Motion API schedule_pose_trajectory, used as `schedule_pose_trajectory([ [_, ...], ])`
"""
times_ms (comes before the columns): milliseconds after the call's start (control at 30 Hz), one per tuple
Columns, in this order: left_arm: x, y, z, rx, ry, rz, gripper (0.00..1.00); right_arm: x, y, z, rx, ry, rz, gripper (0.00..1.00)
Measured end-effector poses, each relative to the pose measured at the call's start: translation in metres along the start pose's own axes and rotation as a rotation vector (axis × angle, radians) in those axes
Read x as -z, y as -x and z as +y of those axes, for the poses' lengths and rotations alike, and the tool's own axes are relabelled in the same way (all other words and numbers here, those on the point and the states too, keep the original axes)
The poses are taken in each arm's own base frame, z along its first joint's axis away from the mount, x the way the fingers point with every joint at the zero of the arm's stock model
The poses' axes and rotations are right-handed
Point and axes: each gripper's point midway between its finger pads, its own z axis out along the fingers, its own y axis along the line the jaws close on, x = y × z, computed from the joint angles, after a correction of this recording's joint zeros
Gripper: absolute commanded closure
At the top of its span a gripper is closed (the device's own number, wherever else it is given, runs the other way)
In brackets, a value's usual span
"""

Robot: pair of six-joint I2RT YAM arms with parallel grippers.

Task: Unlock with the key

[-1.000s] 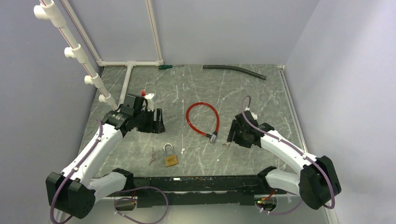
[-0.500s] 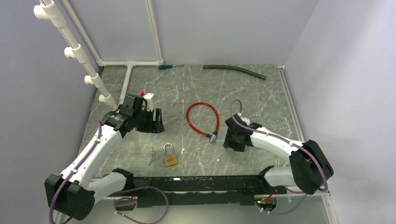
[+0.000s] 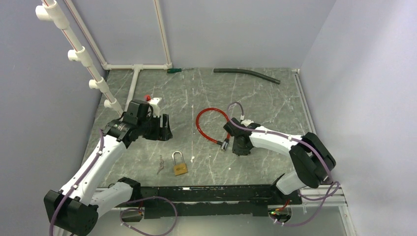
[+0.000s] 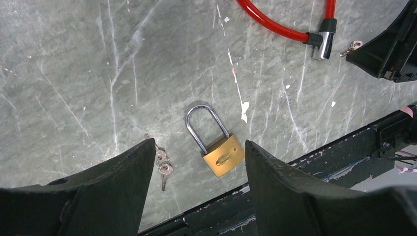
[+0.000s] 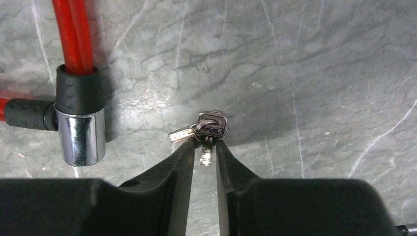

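Observation:
A red cable lock [image 3: 212, 122] lies on the marble table, its chrome barrel [image 5: 78, 135] at its near end. My right gripper [image 3: 235, 145] is just right of the barrel. In the right wrist view it [image 5: 204, 142] is closing on a small silver key [image 5: 211, 129] with a ring and a second key, lying on the table. A brass padlock [image 4: 223, 155] with a closed shackle and a small bunch of keys [image 4: 162, 164] lie near the front edge. My left gripper [image 4: 199, 143] is open and empty, hovering above them.
A black rail [image 3: 211, 194] runs along the table's front edge. White PVC pipes [image 3: 93, 73] stand at the back left. A grey hose [image 3: 246, 73] and a green tool [image 3: 174, 70] lie by the back wall.
My right gripper has come down beside the lock's barrel and begun to close on the key. My left arm has barely shifted.

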Motion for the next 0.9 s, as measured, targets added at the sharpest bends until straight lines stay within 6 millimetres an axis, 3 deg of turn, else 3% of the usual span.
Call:
schedule_pose_trajectory([
  [67, 0.001, 0.001, 0.000, -0.002, -0.001, -0.006, 0.28, 0.000, 0.000, 0.002, 0.012, -0.020, -0.007, 0.80],
  [200, 0.005, 0.002, -0.002, -0.006, -0.005, -0.022, 0.28, 0.001, -0.001, 0.004, 0.026, -0.050, -0.018, 1.00],
  [467, 0.006, 0.003, -0.003, -0.012, -0.006, -0.029, 0.30, 0.001, -0.002, 0.003, 0.040, -0.064, -0.029, 1.00],
  [600, 0.006, 0.002, -0.003, -0.013, -0.008, -0.029, 0.32, 0.011, -0.003, 0.003, 0.157, -0.039, -0.007, 1.00],
  [733, 0.008, 0.002, -0.010, -0.020, -0.048, -0.030, 0.33, 0.049, 0.014, 0.022, 0.317, 0.084, -0.089, 1.00],
  [900, 0.011, 0.006, -0.031, -0.027, -0.158, -0.043, 0.31, 0.121, 0.032, 0.051, 0.462, 0.371, -0.254, 1.00],
])
